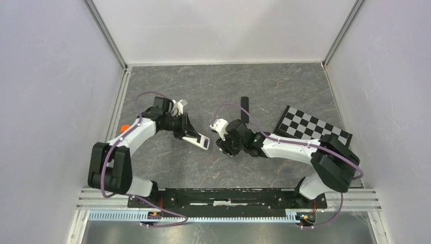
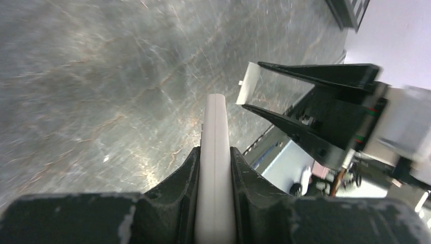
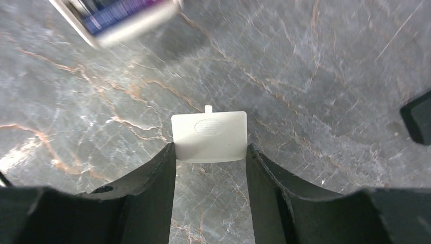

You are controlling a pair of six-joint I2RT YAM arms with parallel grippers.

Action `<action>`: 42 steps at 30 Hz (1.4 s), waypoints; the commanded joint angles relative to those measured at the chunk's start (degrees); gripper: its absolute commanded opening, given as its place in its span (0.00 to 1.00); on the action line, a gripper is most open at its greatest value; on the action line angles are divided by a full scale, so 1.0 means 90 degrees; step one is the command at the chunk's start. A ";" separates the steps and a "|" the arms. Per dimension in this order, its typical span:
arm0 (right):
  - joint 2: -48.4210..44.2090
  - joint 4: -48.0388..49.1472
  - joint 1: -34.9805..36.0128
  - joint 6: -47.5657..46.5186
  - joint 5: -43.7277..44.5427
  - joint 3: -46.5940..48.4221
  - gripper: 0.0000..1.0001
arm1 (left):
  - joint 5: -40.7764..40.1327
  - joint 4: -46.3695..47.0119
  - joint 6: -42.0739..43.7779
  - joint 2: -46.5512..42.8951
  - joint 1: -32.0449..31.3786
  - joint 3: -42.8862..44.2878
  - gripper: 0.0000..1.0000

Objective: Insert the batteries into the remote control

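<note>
Remote (image 2: 215, 127) pinched edge-on in left tool (image 2: 214, 155); right tool (image 3: 210, 152) pinching lid (image 3: 209, 134) by side edges, near remote end, over tabletop (image 3: 315, 71).

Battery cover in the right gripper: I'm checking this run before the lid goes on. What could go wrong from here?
The right gripper pinches the cover only by its side edges, so it could twist or slip when pressed on.
The batteries lie exposed in the open compartment of the remote, which the left gripper holds at its other end; a tilt or jolt might spill them.
The two grippers are close and could bump.
</note>
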 commanded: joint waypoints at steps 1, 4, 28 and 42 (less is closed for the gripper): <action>-0.0564 0.0948 0.0011 -0.0774 -0.0644 -0.0215 0.41 | 0.0691 0.0497 -0.0083 0.0516 -0.0489 0.0138 0.02; -0.0671 0.0761 0.0012 -0.0981 -0.0844 -0.0224 0.40 | 0.0724 0.0551 -0.0089 0.0851 -0.0657 0.0263 0.02; -0.0328 0.0668 0.0111 -0.1133 -0.1558 0.0224 0.40 | 0.1135 0.0513 0.0008 0.1315 -0.0858 0.0452 0.02; -0.0153 0.0653 0.0123 -0.1034 -0.1395 0.0360 0.41 | 0.1257 0.0427 0.0136 0.1226 -0.0869 0.0425 0.02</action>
